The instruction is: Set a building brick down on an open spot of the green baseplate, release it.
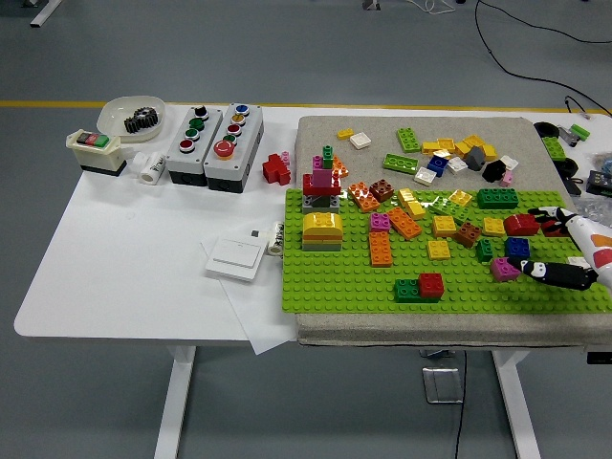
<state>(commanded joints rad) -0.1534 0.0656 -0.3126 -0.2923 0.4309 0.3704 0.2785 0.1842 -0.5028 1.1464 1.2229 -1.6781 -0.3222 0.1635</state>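
The green baseplate lies on a grey mat and carries many bricks. A magenta brick rests on its right part, next to a blue brick. My right hand comes in from the right edge, low over the plate. Its fingers are spread and hold nothing. The black thumb points left, its tip just beside the magenta brick. The other fingertips lie near a red brick. A green and red pair stands at the plate's front. The left arm is out of view.
Loose bricks lie on the mat behind the plate. Two button boxes, a white bowl holding a gear, a switch box and a white wall switch sit on the table to the left. Bare studs show at the plate's front left.
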